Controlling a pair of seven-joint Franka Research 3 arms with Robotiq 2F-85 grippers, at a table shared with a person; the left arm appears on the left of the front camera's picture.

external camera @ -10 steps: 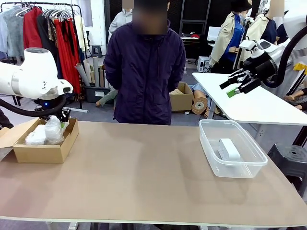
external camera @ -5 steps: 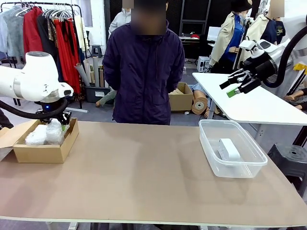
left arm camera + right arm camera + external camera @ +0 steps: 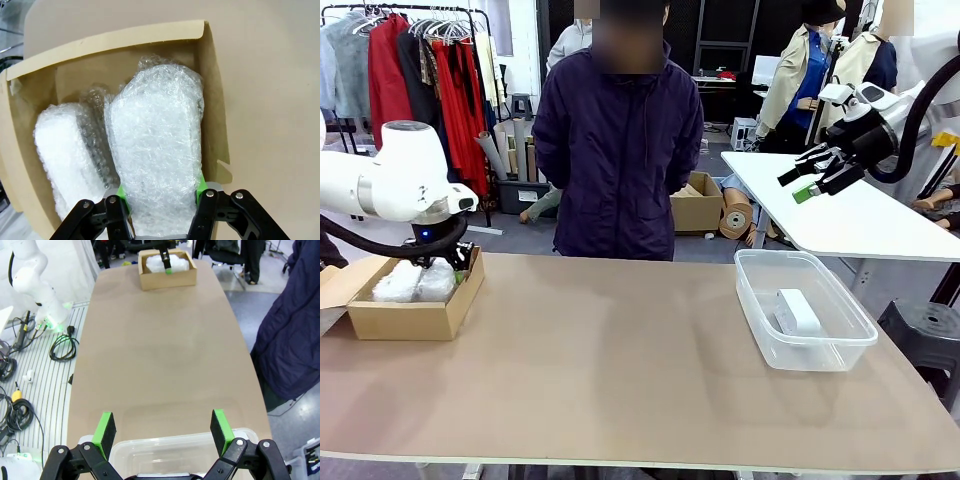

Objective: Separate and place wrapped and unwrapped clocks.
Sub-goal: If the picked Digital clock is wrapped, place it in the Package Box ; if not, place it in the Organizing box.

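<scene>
While the left gripper [image 3: 162,197] clamps one bubble-wrapped clock [image 3: 157,150] between its green pads inside the cardboard box [image 3: 415,318] at the table's left end, a second wrapped clock [image 3: 65,155] lies just beside it in the same box. The bare white clock [image 3: 796,311] rests in the clear plastic tub [image 3: 820,355] on the right. The right gripper [image 3: 810,180] hangs high above the tub, jaws spread wide and empty.
</scene>
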